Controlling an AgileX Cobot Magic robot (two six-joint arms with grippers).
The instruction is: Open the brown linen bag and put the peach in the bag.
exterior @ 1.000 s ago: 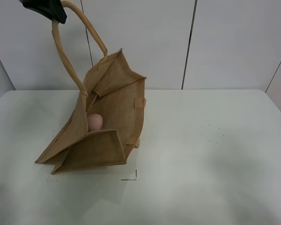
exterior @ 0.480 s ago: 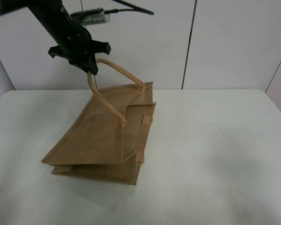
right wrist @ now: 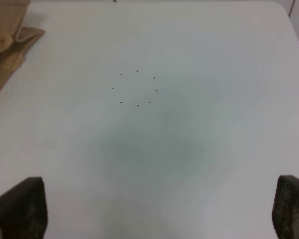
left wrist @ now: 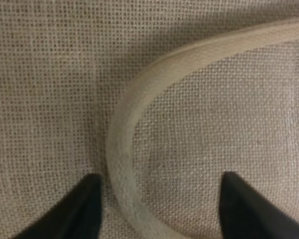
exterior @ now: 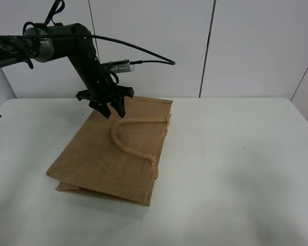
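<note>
The brown linen bag (exterior: 108,159) lies flat and closed on the white table (exterior: 236,169). One beige handle (exterior: 128,141) lies looped on its upper face. My left gripper (exterior: 112,110) hovers just above the far end of the handle loop, open and empty. In the left wrist view its dark fingertips (left wrist: 84,206) straddle the handle (left wrist: 120,134) over the woven fabric (left wrist: 50,74). The peach is hidden. My right gripper (right wrist: 154,206) is open and empty over bare table, out of the exterior high view. A corner of the bag (right wrist: 7,45) shows in the right wrist view.
A ring of small black dots (exterior: 233,146) marks the table right of the bag, and it also shows in the right wrist view (right wrist: 137,88). A white panelled wall stands behind the table. A cable trails from the left arm.
My left gripper came down from high up and let go of the handle. The bag, held open with the peach seen inside, collapsed flat, and the peach is hidden now.
</note>
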